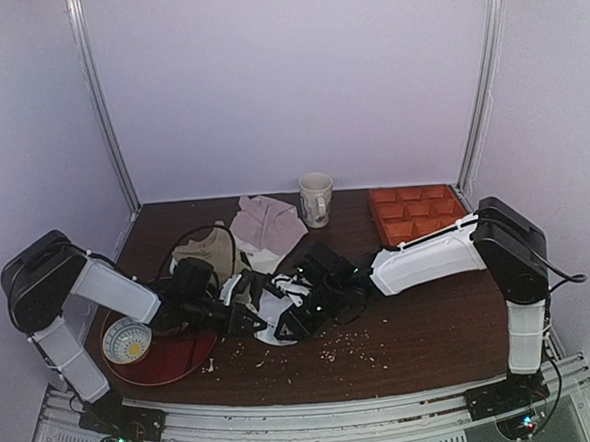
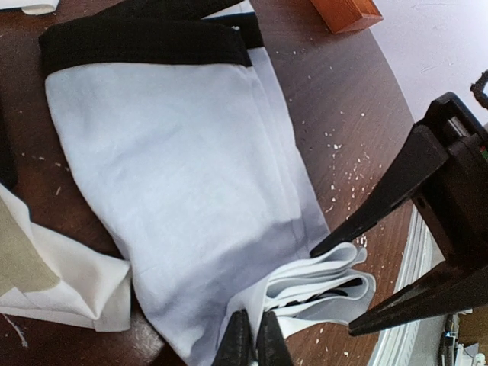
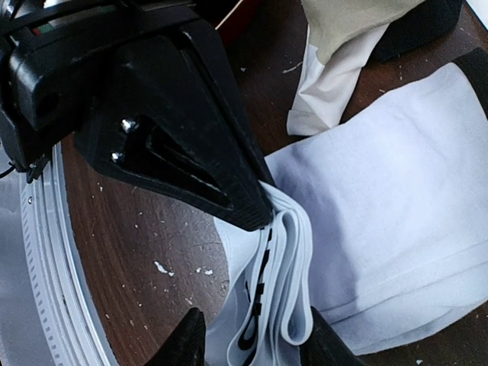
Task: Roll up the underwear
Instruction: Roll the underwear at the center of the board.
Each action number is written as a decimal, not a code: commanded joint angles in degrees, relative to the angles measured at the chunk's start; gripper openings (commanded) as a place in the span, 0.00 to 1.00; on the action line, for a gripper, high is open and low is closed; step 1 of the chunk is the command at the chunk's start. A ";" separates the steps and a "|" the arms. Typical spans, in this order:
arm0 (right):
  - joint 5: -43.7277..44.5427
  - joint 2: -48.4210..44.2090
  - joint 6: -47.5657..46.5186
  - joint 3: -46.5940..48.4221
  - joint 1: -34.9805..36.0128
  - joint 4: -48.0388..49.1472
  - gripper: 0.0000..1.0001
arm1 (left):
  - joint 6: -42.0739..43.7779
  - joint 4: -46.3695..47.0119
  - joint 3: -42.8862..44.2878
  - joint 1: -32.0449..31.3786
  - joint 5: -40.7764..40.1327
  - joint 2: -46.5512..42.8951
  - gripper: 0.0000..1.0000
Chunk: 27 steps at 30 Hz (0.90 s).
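White underwear [image 2: 183, 175] is clamped at its folded end by the left hand [image 2: 254, 347], probably as an anchor. The right hand [image 3: 252, 343] is held apart astride that fold.

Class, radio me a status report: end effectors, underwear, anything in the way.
Left end effector shut on underwear at folded white end. Right end effector open, straddling same fold. Olive-beige garment close alongside.
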 commanded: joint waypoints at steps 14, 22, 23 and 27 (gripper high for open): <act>3.20 0.46 -1.34 1.06 2.72 -3.02 0.40 | 0.21 -4.12 -1.18 -0.23 -0.76 3.01 0.00; 7.32 2.19 -1.98 2.55 3.42 -4.71 0.40 | 0.19 -4.12 -1.37 -0.25 -0.59 2.76 0.00; 7.78 2.39 -2.10 2.69 3.47 -4.83 0.40 | 0.21 -4.12 -1.44 -0.20 -0.53 2.75 0.00; 9.54 2.92 -1.91 3.09 3.56 -4.93 0.36 | 0.14 -4.12 -1.45 -0.24 -0.49 2.60 0.00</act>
